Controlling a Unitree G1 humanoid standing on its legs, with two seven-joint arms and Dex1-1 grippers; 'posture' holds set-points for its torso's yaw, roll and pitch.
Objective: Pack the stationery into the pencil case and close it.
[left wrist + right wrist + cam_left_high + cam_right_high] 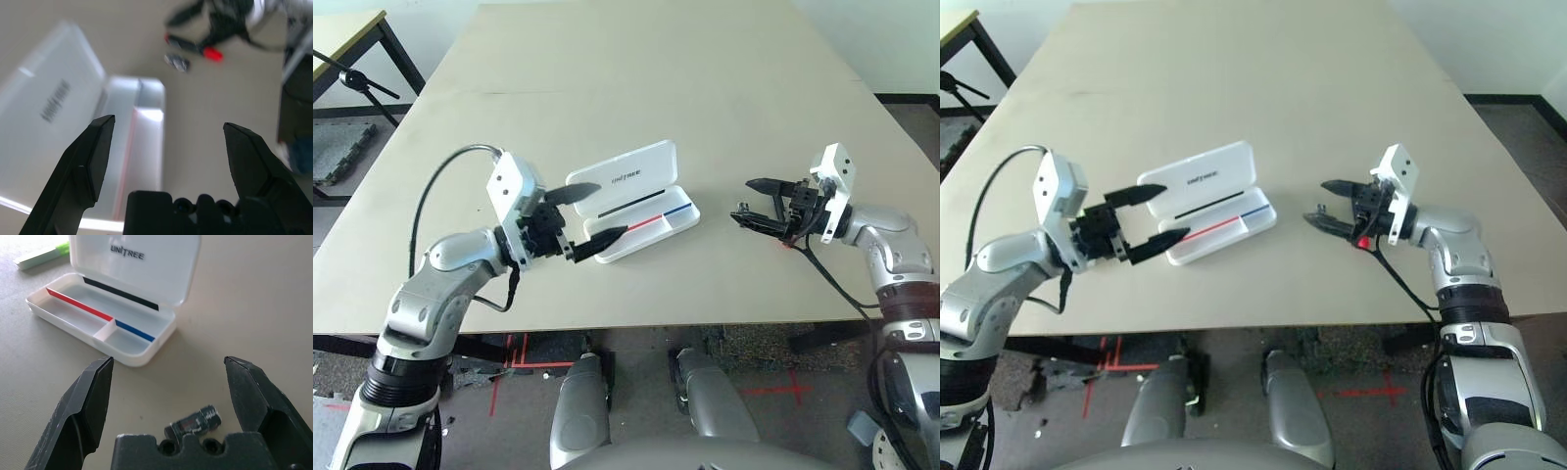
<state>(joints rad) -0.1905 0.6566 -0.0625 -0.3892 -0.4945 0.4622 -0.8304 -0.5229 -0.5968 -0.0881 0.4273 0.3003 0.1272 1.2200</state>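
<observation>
Nearest the robot, both claws are hanging low over the front part of the table [636, 59], each released and spread wide with nothing between its fingers. The left claw [579, 223] is pointing toward the robot's right, its fingers framing the near left end of the pencil case [636, 201]. The right claw [754, 201] is pointing toward the robot's left, well apart from the case's other end.

Just under and beside the right claw, the small black-and-silver clip-like piece [194, 422] is lying on the table, close between the spread fingers in the right wrist view. The red-and-black marker pen [193, 47] is lying just by it, under that same claw, its long axis running roughly square to the table's front edge as far as can be told. Both are clearly nearer the right arm than the left.

Further in, the case is sitting open, its lettered lid [134, 264] tilted back and its tray with red and blue stripes looking empty; its long axis runs slantwise from near left to far right. Beyond the case's left end, the lime-green and white tube [41, 255] is lying on the table, on the left arm's side. Packing has seemingly not begun.
</observation>
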